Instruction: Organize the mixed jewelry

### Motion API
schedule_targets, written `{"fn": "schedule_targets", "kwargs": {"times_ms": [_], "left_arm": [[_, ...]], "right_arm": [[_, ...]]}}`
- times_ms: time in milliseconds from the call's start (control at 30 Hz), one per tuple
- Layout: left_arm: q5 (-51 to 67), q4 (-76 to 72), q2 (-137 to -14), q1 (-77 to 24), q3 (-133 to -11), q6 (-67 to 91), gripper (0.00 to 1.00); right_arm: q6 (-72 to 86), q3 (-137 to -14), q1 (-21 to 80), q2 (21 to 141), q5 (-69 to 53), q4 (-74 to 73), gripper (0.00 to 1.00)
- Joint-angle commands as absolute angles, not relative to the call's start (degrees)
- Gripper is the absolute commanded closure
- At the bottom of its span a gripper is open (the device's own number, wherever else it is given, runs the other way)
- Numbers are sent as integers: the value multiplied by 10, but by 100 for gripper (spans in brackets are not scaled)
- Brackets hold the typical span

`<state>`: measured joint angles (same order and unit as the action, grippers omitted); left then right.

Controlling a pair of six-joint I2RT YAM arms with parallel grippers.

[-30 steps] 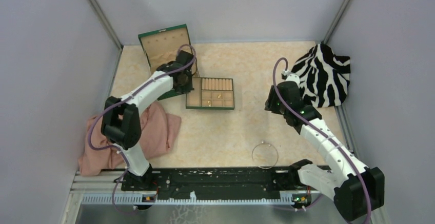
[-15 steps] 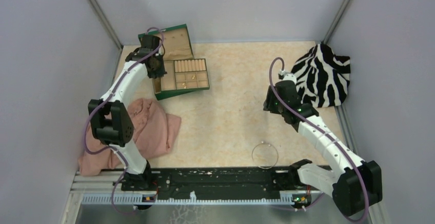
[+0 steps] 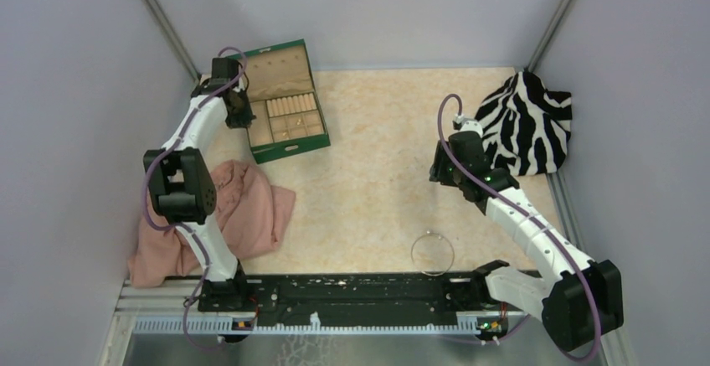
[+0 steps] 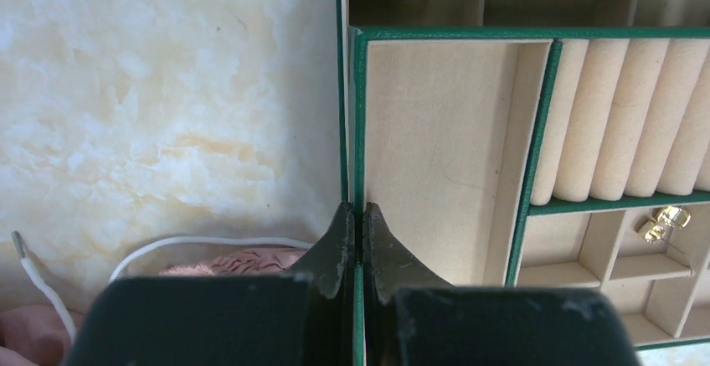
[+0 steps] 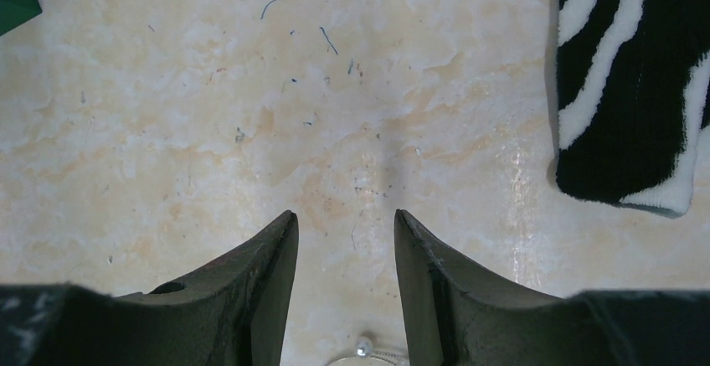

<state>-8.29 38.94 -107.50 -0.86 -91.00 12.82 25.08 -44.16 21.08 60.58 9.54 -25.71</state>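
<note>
The tan compartment tray (image 3: 260, 131) with its green rim sits in the green box (image 3: 280, 69) at the back left. My left gripper (image 3: 242, 115) is shut on the tray's left rim; in the left wrist view the fingertips (image 4: 355, 208) pinch the green wall beside the long bare compartment (image 4: 435, 148). Tiny gold pieces (image 4: 661, 222) lie in a small compartment. The thin silvery hoop (image 3: 432, 253) lies on the table near the front. My right gripper (image 3: 438, 172) hovers open and empty over bare table (image 5: 345, 213); the hoop's bead (image 5: 363, 347) shows low between its fingers.
A zebra-striped cloth (image 3: 527, 123) lies at the back right, also in the right wrist view (image 5: 636, 90). A pink cloth (image 3: 243, 215) lies at the front left, beside the left arm. A white cable (image 4: 209, 244) runs below the box's left wall. Grey walls enclose the table.
My left gripper has dragged the tray left and back from the table's middle into the green box. The right arm has barely moved; the hoop has stayed put.
</note>
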Motion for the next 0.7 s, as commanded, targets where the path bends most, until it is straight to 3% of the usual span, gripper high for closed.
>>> {"fn": "schedule_targets", "kwargs": {"times_ms": [0, 667], "left_arm": [[-50, 359, -1086, 15, -950, 136, 100], [-17, 339, -1140, 17, -961, 128, 100]], "right_arm": [[248, -466, 207, 607, 95, -239, 54], [267, -454, 207, 588, 94, -254, 54]]}}
